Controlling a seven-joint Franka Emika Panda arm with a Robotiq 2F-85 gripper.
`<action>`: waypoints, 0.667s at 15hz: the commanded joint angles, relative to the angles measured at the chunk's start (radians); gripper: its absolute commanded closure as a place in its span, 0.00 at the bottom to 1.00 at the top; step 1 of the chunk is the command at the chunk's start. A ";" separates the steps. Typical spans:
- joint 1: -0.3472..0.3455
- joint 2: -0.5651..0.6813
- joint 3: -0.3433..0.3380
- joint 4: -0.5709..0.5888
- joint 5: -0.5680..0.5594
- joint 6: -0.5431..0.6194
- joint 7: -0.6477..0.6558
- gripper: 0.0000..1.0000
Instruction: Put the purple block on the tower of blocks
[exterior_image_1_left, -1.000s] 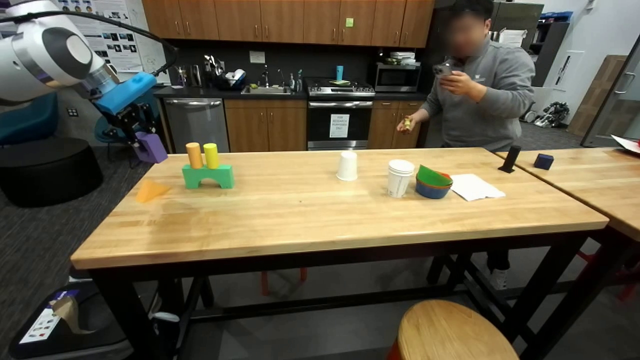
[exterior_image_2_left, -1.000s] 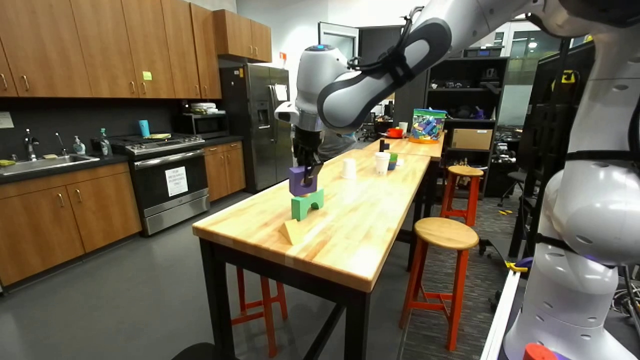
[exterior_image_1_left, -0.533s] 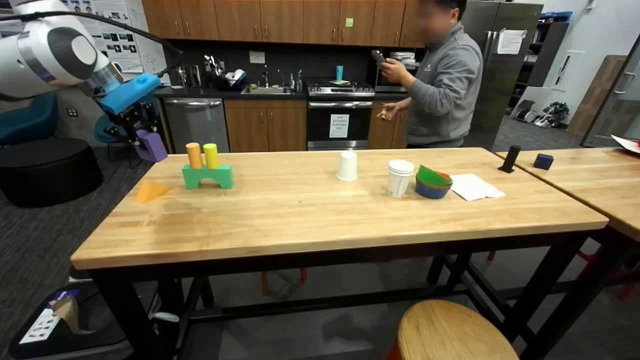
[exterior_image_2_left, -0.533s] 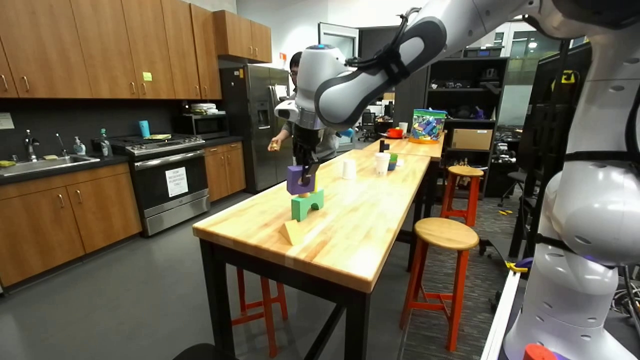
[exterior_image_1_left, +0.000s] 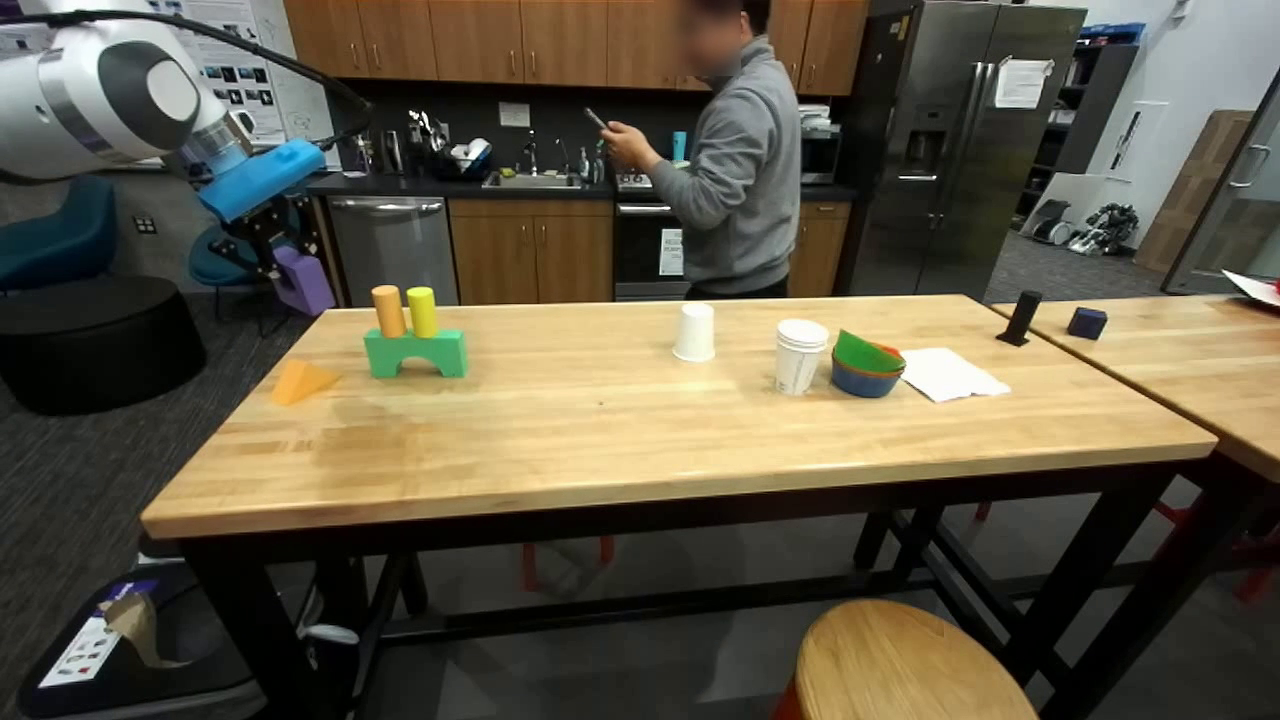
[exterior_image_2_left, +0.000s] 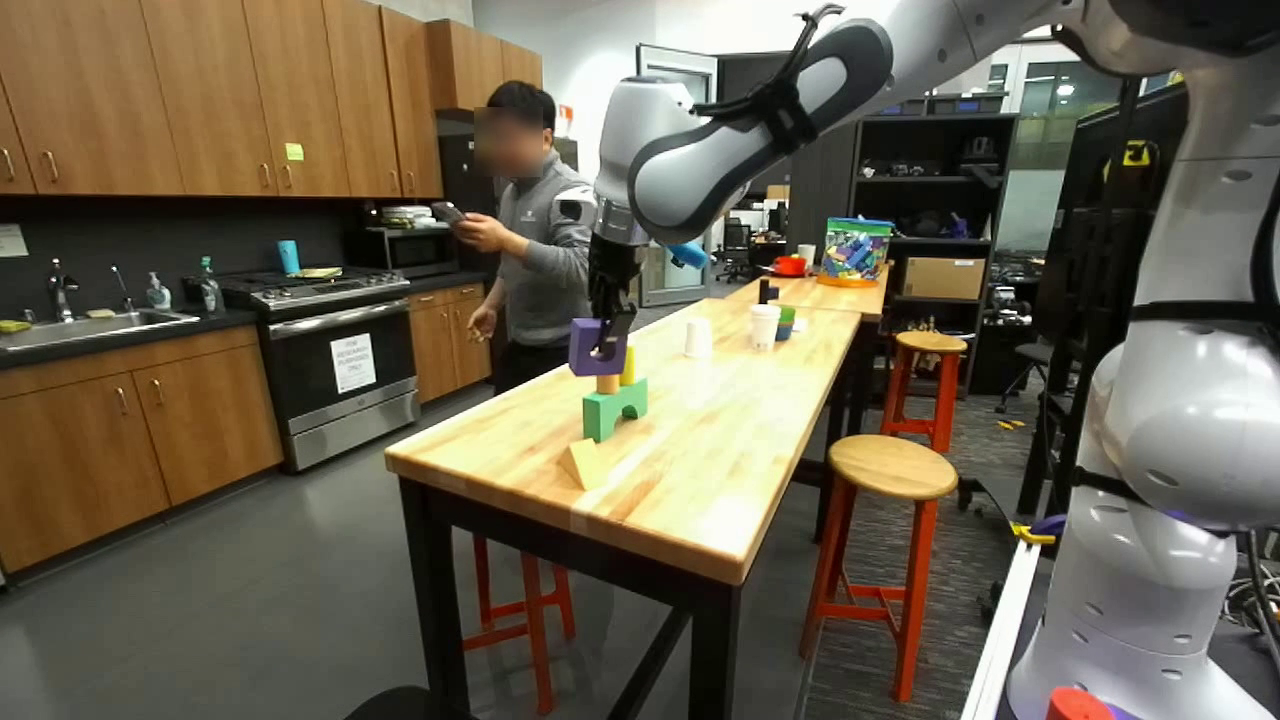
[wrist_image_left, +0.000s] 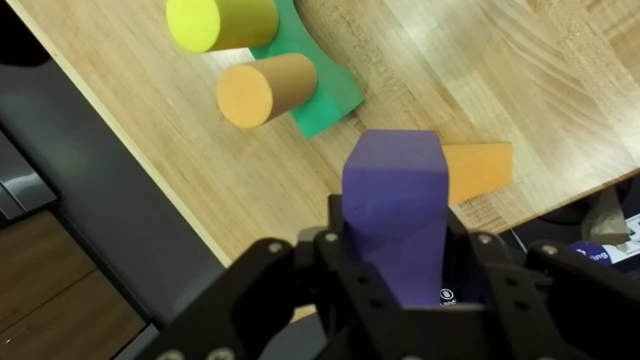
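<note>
Purple block (exterior_image_1_left: 304, 282) clasped by the gripper (wrist_image_left: 394, 210), held aloft left of the tower of blocks (exterior_image_1_left: 417, 343) in an exterior view, orange cylinder (exterior_image_1_left: 388, 311) and yellow cylinder (exterior_image_1_left: 422, 312) stood upright on its green arch (wrist_image_left: 331, 94)

Across the surface (exterior_image_1_left: 620, 430) the look is taken in an exterior view, long side nearest, the whole top seen from slightly above, the wooden cabinets (exterior_image_1_left: 570, 40) faced almost head-on. Lengthwise, in an exterior view, the top is sighted from beyond one end, the stove (exterior_image_2_left: 310, 372) framed at left, the arm's base (exterior_image_2_left: 1120, 590) at right. In close: by the wrist view, it is peered down on past the claw (wrist_image_left: 394, 212). By all three, the tower of blocks (exterior_image_1_left: 415, 342) and orange wedge (exterior_image_1_left: 302, 382) are caught; the stove, by both exterior views.
</note>
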 joint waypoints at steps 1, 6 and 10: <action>0.000 -0.022 -0.002 -0.007 0.028 0.011 0.003 0.84; 0.000 -0.020 -0.002 -0.008 0.022 0.021 0.012 0.84; -0.002 -0.017 -0.003 -0.007 0.011 0.022 0.015 0.84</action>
